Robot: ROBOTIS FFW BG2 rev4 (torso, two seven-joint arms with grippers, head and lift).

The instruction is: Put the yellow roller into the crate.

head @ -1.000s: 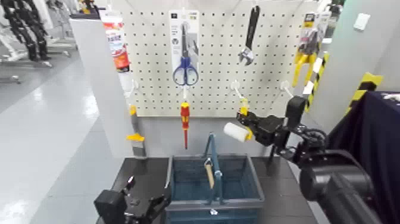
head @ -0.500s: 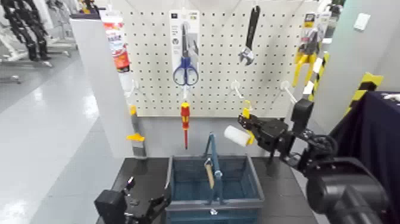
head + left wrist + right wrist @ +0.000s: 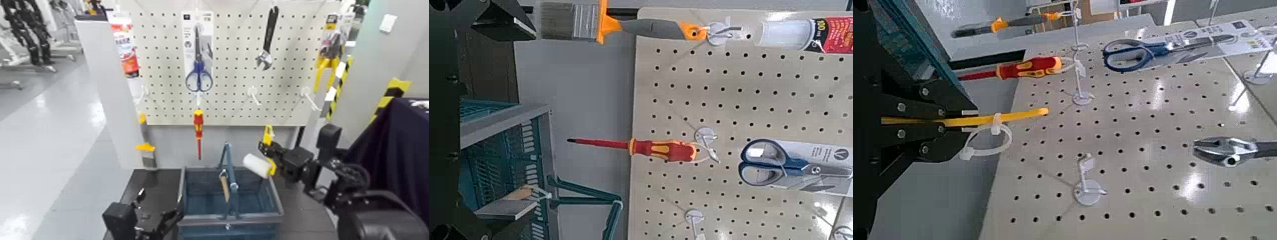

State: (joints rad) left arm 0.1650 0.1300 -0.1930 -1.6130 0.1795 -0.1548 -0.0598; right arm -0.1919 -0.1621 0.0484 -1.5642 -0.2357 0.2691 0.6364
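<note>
While gripped by R gripper [image 3: 273, 159], yellow roller [image 3: 258, 162] above crate [image 3: 274, 191] (labels unreadable)

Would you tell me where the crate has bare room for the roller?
The crate space right of its raised carrying handle looks bare, directly below the yellow roller held by the right gripper. The left side holds a wooden handle by the carrying handle.

The crate [image 3: 230, 195] is sitting on the surface [image 3: 156, 185] before the pegboard [image 3: 233, 60]. The roller [image 3: 258, 163] is hanging over the crate's right side, with the screwdriver [image 3: 198, 131] hanging behind, left of it
</note>
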